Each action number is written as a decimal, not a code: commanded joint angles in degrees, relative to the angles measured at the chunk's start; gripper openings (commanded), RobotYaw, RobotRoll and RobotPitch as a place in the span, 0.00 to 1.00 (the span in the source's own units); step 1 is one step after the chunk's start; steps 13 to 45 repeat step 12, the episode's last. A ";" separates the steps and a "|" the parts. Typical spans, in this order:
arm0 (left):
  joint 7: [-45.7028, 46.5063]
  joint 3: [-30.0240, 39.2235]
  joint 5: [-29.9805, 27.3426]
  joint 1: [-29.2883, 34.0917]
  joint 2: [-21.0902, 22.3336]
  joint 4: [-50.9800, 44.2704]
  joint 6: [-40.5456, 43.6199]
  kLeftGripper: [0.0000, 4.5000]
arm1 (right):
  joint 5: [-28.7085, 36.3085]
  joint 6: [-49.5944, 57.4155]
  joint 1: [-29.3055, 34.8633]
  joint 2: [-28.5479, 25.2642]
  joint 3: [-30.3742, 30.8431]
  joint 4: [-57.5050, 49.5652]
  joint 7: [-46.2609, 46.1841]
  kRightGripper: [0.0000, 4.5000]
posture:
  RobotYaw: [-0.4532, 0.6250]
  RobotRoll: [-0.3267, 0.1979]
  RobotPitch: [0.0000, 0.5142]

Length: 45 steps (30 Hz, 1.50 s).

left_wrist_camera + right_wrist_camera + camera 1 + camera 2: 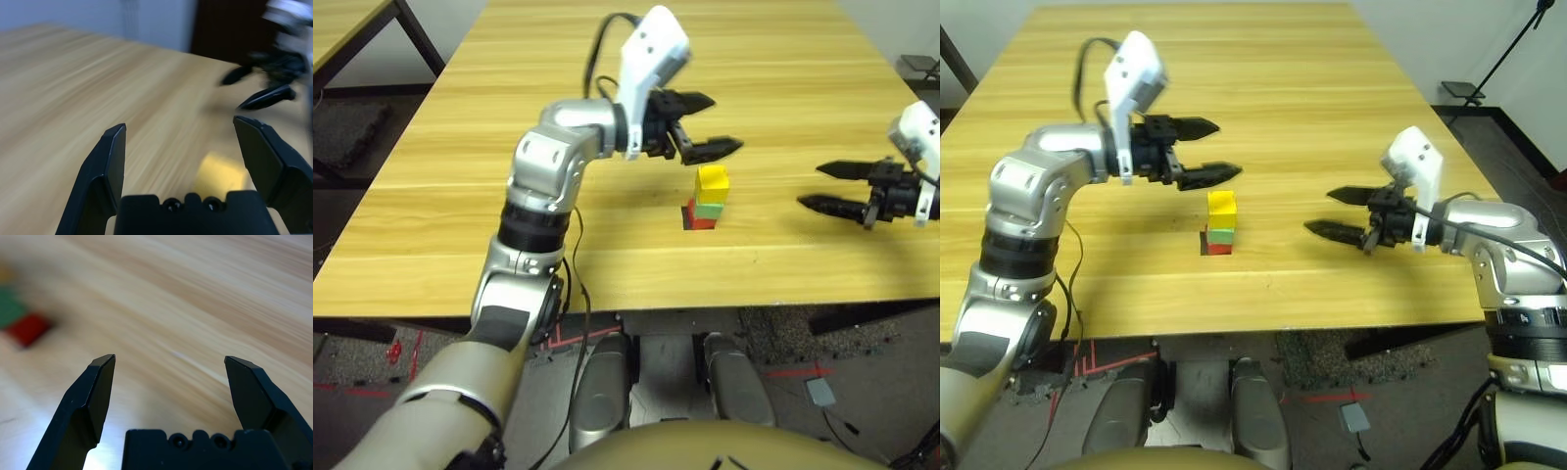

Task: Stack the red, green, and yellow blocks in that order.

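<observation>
A: Entry. Status of the stack on the pale wooden counter (1332, 117)?

B: Small matte bright red cube (1218, 248) at the bottom, light green cube (1221, 235) on it, yellow cube (1222, 208) on top. Order matches the task. The tower stands near the counter's front edge, between the two arms, its base on or just beside a flat black square patch (686, 215); I cannot tell which.

A: So which step is in hand?

B: Judged: placing is finished, and this is the release-and-clear step. Nothing is held.

A: Fingers?

B: Left gripper (1206, 150) has its black fingers spread wide, empty, just above and behind the yellow cube, not touching it. Right gripper (1342, 212) likewise spread and empty, off to the tower's right, well apart.

A: Arm pose?

B: Left arm bent at the elbow, silver forearm roughly level, fingers pointing across toward the robot's right. Right forearm reaches in from the right, fingers pointing at the tower at roughly its height.

A: Next move calls for?

B: Judged: lift the left gripper up and away without brushing the yellow cube; the tower looks slightly uneven at the edges, so a nudge could topple it.
</observation>
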 commanded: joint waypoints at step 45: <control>25.26 8.80 10.85 17.98 -0.20 21.72 -51.86 0.99 | -5.00 -31.13 -6.40 5.21 -8.87 33.70 -17.07 1.00 | 0.50 0.39 0.17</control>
